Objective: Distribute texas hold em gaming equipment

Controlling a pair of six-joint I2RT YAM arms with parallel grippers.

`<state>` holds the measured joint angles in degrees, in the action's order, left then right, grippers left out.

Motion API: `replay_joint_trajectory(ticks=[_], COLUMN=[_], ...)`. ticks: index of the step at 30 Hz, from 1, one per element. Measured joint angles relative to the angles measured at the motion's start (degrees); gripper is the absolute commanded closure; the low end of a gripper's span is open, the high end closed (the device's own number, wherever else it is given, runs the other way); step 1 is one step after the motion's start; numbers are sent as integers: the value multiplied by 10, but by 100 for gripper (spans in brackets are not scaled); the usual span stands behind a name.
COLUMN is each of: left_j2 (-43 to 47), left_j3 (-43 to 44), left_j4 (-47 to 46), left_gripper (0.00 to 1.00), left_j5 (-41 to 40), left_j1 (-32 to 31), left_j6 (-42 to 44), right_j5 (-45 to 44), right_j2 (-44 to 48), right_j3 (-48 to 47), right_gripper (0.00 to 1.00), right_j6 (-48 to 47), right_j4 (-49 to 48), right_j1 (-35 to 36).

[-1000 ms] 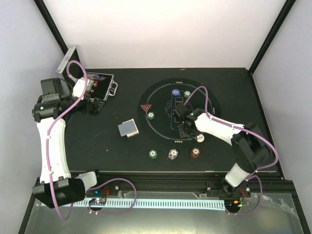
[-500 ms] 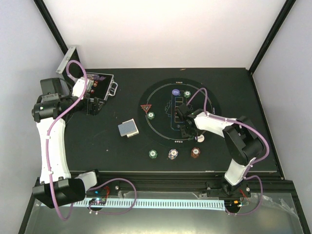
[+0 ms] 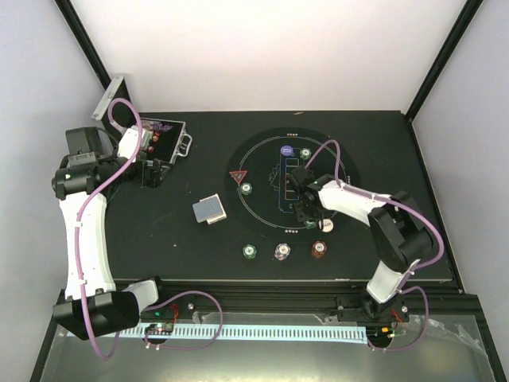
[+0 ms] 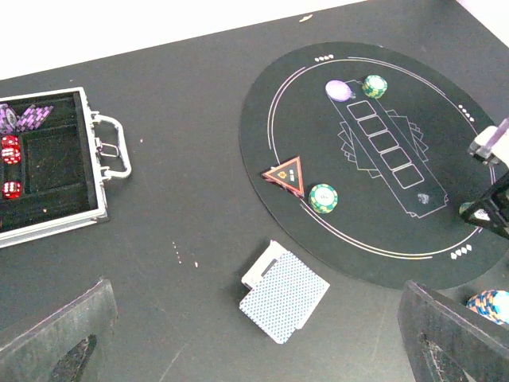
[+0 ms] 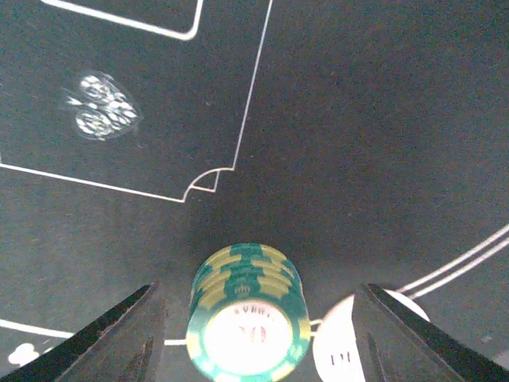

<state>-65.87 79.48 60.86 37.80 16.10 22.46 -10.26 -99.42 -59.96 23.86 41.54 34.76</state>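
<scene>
My right gripper point(image 3: 305, 205) is open over the round black play mat point(image 3: 334, 171). In the right wrist view a stack of green chips point(image 5: 248, 322) stands between its spread fingers point(image 5: 119, 334), touching neither, with a white chip point(image 5: 338, 350) beside it. Other green chips point(image 3: 247, 189) point(image 3: 305, 153) and a purple-blue chip point(image 3: 285, 150) lie on the mat. Green point(image 3: 250, 251), white-blue point(image 3: 281, 251) and brown-red point(image 3: 319, 249) chips sit in front of the mat. The grey-blue card deck point(image 3: 209, 209) point(image 4: 284, 296) lies left of the mat. My left gripper point(image 3: 153, 173) is open and empty, high up beside the case.
The silver hinged case point(image 3: 163, 137) point(image 4: 48, 167) lies open at the far left, holding red dice and purple chips. A red triangular marker point(image 3: 238, 176) point(image 4: 285, 174) sits at the mat's left edge. Black frame posts stand at the back corners.
My right gripper has shifted slightly to the right and farther onto the mat, and its forearm has swung. The left arm and the deck have not moved.
</scene>
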Motion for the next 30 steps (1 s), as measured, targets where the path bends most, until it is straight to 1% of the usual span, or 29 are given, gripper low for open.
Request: replay_joint_trajectory(ticks=[4, 6, 9, 13, 15, 18, 22, 30], left_j2=[0, 0, 0, 0, 0, 0, 0, 0], left_j3=[0, 0, 0, 0, 0, 0, 0, 0], left_j4=[0, 0, -1, -1, -2, -3, -3, -3], left_gripper=[1, 1, 1, 1, 1, 1, 1, 1], left_j5=[0, 0, 0, 1, 2, 4, 4, 4], left_j1=[0, 0, 0, 0, 0, 0, 0, 0], left_j6=[0, 0, -1, -2, -2, -2, -2, -2], right_j5=[-7, -10, -14, -1, 10, 23, 37, 42], right_j2=[44, 75, 111, 120, 119, 109, 90, 71], right_j3=[-21, -36, -49, -45, -31, -12, 8, 16], right_gripper=[28, 24, 19, 16, 15, 16, 19, 26], right_j6=[2, 7, 20, 51, 67, 83, 96, 97], right_j4=[31, 43, 55, 64, 64, 61, 58, 43], right_j1=[10, 31, 93, 192, 227, 245, 251, 253])
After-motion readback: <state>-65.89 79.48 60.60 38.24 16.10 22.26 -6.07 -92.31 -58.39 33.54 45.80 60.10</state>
